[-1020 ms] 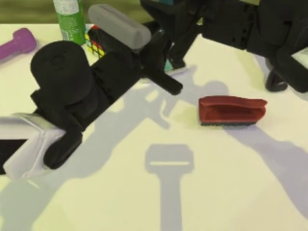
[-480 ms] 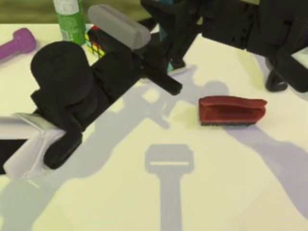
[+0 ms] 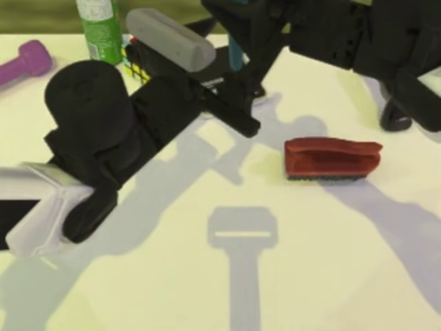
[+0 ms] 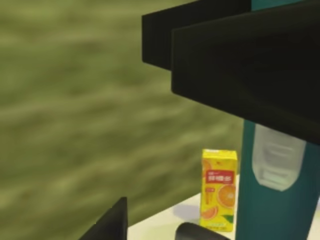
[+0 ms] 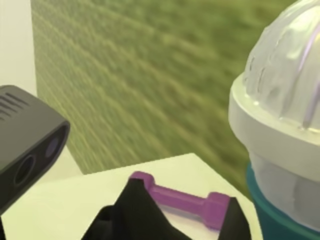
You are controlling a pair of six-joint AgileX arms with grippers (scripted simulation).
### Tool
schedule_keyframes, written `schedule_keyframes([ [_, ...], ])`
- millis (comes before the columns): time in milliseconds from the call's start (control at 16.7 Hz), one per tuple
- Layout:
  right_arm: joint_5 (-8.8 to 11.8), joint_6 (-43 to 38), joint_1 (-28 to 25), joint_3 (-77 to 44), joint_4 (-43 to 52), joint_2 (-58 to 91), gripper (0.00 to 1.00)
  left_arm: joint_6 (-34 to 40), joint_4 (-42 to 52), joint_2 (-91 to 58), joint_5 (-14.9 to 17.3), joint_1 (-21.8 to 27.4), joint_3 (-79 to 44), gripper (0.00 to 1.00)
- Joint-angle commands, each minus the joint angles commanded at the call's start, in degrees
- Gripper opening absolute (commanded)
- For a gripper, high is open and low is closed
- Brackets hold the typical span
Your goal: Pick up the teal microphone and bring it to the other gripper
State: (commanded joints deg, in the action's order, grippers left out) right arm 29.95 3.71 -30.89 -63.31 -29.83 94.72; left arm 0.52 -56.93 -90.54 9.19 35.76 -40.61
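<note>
Near the table's (image 3: pixel 207 289) far edge, the right gripper (image 3: pixel 238 41) is clamped on the upright teal microphone (image 3: pixel 235 52), the left gripper (image 3: pixel 231 103) open-fingered beside it. Green can (image 3: pixel 100 27), Rubik's cube (image 3: pixel 134 62), purple dumbbell (image 3: pixel 24 62) and red brush (image 3: pixel 333 160) surround them.

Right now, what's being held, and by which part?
The teal microphone, upright, apparently by the right pincer, clamped across its teal body next to the white switch.

Upright teal microphone (image 3: pixel 235 53), off the table
</note>
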Motion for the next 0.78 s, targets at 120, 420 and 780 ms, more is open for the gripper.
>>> schedule_keyframes([
  [120,0.0,0.0,0.0,0.0,0.0,0.0,0.0,0.0,0.0,0.0,0.0,0.0,0.0,1.0],
  [420,2.06,0.09,2.07,1.12,-0.06,-2.01,0.0,-0.23,0.14,3.69,0.32,-1.51,4.73,1.0],
  [780,7.02,0.16,6.82,4.72,-0.25,-5.52,0.0,0.01,0.08,14.38,2.06,-4.06,15.39,1.0],
])
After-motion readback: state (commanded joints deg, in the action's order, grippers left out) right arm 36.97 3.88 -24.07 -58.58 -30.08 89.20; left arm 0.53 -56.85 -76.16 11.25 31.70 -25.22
